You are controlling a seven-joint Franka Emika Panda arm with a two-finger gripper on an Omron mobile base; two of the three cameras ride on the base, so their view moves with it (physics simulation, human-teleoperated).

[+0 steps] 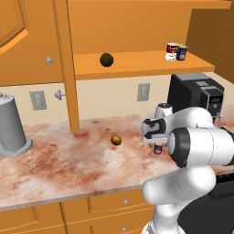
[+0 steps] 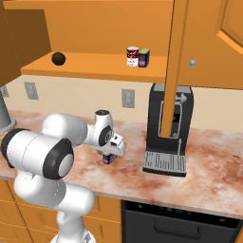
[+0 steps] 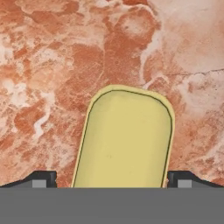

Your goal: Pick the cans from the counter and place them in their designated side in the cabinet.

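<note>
On the marbled counter (image 1: 59, 160) stands a dark blue can (image 1: 158, 148) (image 2: 108, 159); its yellowish top (image 3: 124, 140) lies between the finger tips in the hand view. My gripper (image 1: 157, 142) (image 2: 108, 153) (image 3: 112, 181) points down over this can and is open, one finger on each side. A small gap shows at the left finger (image 3: 43, 178). The red-and-white can (image 1: 172, 51) (image 2: 132, 56) and another dark blue can (image 1: 182, 52) (image 2: 144, 58) stand side by side on the orange cabinet's shelf (image 1: 137, 66) (image 2: 90, 69).
A dark ball (image 1: 106, 59) (image 2: 58, 58) rests on the shelf, and a brown ball (image 1: 116, 140) on the counter. A tall grey cylinder (image 1: 11, 125) stands far left. A black coffee machine (image 1: 196, 93) (image 2: 168, 130) is near the can. An open cabinet door's edge (image 1: 66, 64) (image 2: 173, 66) hangs down.
</note>
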